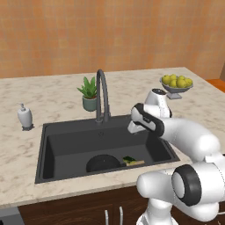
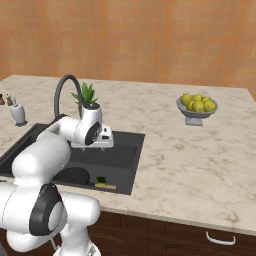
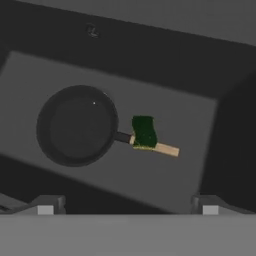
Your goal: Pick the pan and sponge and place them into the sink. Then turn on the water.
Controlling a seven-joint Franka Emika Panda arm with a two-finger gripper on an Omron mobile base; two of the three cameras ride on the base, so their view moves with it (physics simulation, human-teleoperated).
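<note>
The black pan (image 1: 103,163) (image 2: 75,176) (image 3: 77,125) lies flat on the floor of the dark grey sink (image 1: 74,140) (image 2: 122,150) (image 3: 195,115), toward its front. Its wooden handle points right, and the green sponge (image 1: 128,159) (image 2: 101,180) (image 3: 144,131) rests across that handle. My gripper (image 1: 133,128) (image 2: 107,141) (image 3: 126,206) hovers above the sink's right half, pointing down. It is open and holds nothing. The fingertips (image 3: 45,207) stand wide apart. Behind the basin rises the arched faucet (image 1: 102,94) (image 2: 62,92); no water is in view at its tip.
A potted plant (image 1: 89,94) (image 2: 88,97) stands behind the faucet. A soap dispenser (image 1: 25,117) (image 2: 18,113) is left of the sink. A bowl of yellow fruit (image 1: 176,84) (image 2: 197,107) sits on the counter to the right. Small shakers (image 2: 5,99) stand at the far left.
</note>
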